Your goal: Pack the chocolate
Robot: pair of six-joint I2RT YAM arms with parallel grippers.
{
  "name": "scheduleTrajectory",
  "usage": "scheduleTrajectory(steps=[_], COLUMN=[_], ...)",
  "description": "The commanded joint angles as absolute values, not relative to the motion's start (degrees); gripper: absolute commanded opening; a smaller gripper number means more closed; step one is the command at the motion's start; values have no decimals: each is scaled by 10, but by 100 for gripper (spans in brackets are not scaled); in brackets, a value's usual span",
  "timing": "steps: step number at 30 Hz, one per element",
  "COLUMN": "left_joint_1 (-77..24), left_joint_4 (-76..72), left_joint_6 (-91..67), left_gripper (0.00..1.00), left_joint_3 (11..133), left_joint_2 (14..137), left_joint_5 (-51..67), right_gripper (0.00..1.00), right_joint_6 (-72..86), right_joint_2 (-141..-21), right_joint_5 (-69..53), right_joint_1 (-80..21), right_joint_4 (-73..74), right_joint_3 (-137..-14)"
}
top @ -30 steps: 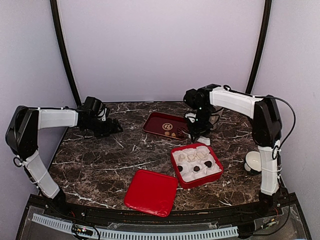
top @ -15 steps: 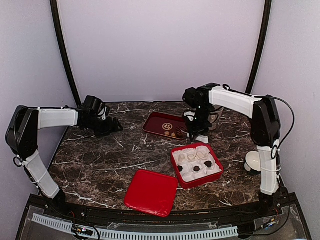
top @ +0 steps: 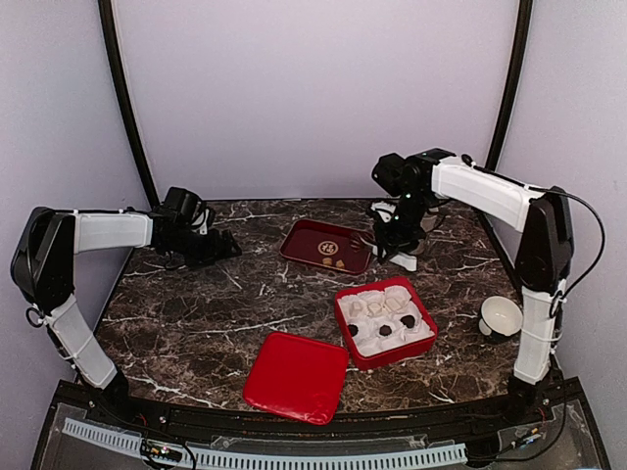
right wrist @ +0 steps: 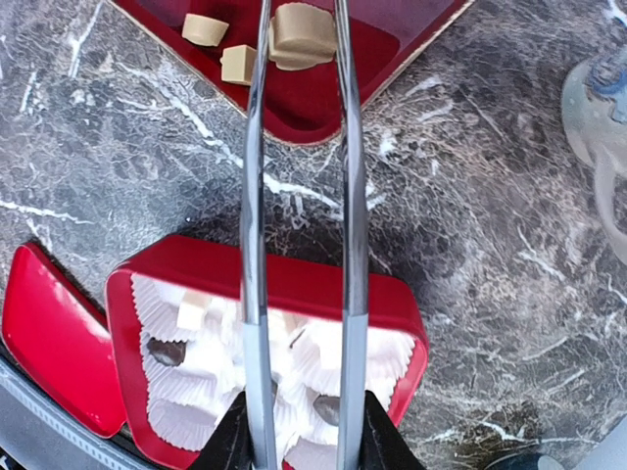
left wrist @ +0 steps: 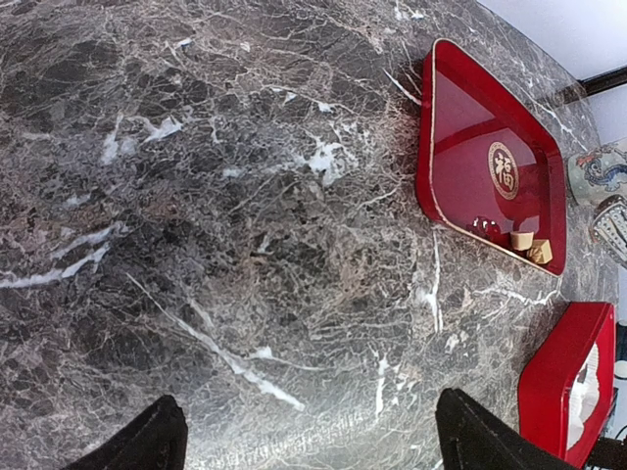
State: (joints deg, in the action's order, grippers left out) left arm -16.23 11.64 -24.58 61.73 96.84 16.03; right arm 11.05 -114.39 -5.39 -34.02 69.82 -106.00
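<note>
Nearest, a red lid (top: 297,377) is laid flat. Behind it, dark chocolate lumps (right wrist: 167,351) are kept in the paper cups (right wrist: 186,416) of the red box (right wrist: 294,279). Farther back, over the red tray (top: 304,240), one tan chocolate (right wrist: 302,34) is pinched crosswise by metal tongs (right wrist: 348,196) squeezed in the right gripper (right wrist: 302,431). The left gripper (left wrist: 309,436) is spread wide, nothing held.

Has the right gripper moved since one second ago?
Yes. The right gripper, clamping metal tongs, moved away from the red square box, straight up.
</note>
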Motion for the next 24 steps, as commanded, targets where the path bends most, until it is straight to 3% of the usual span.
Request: scheduleTrajectory(steps=[1,24], left_joint_1=[-158,-158], left_joint_4=[128,113], left_joint_6=[-237,-249], left_gripper=[91,91], left_joint_3=[617,592], left_joint_2=[941,925], left_joint_5=[162,199], right_gripper=[15,16], right_joint_6=[119,241], right_joint_2=[-1091,-729], right_joint_5=[-58,-137], right_joint_1=[-333,-389], right_joint_4=[697,810], right_joint_3=[-1032,-718])
